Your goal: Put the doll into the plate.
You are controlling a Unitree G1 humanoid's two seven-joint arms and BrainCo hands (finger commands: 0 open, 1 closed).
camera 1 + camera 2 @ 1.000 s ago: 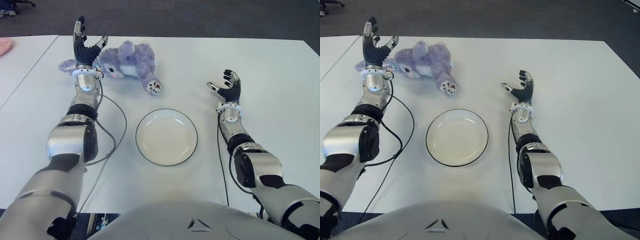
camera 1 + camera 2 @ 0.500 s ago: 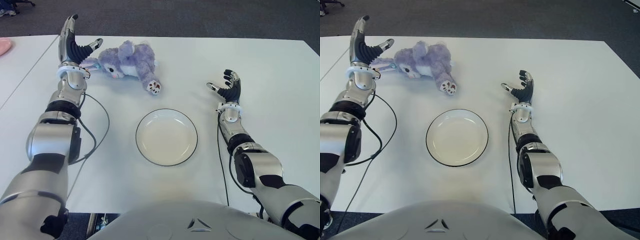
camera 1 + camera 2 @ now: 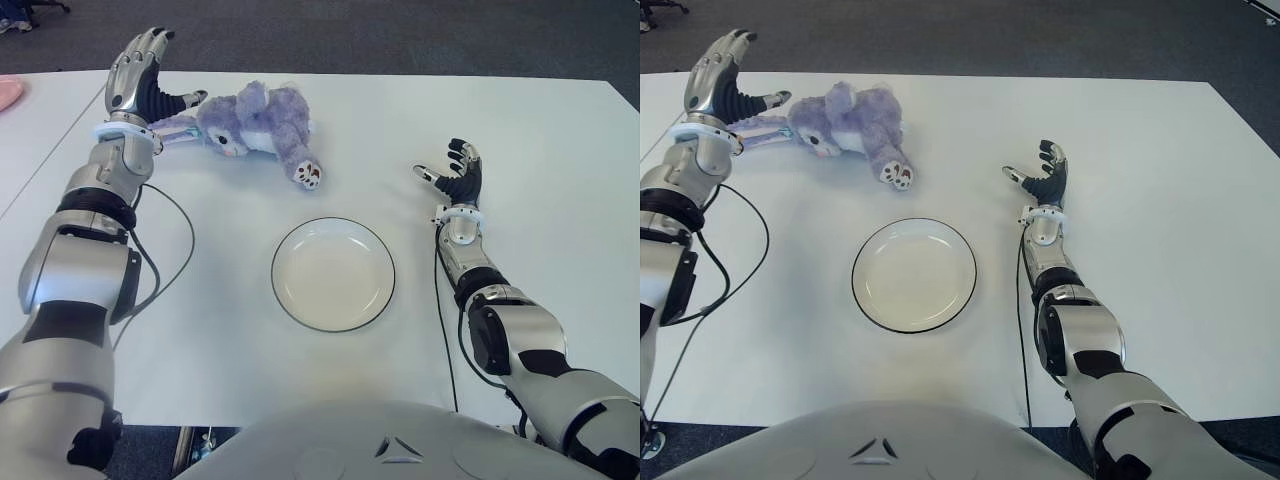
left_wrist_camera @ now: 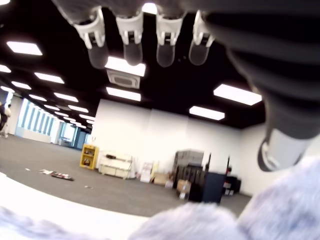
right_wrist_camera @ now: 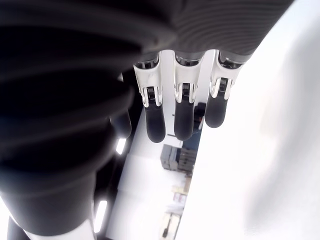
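The doll [image 3: 258, 125] lies on its side near the table's [image 3: 560, 150] far edge, towards the far left corner, its long axis roughly along that edge, ear end towards the left hand [image 3: 140, 85] and foot pointing back at the plate [image 3: 333, 274] mid-table. The left hand is by far the nearer, fingers spread and empty just beside the ear, perhaps brushing the fur; the right hand [image 3: 455, 175] shows right of the plate, likewise spread and empty, well apart from the doll.
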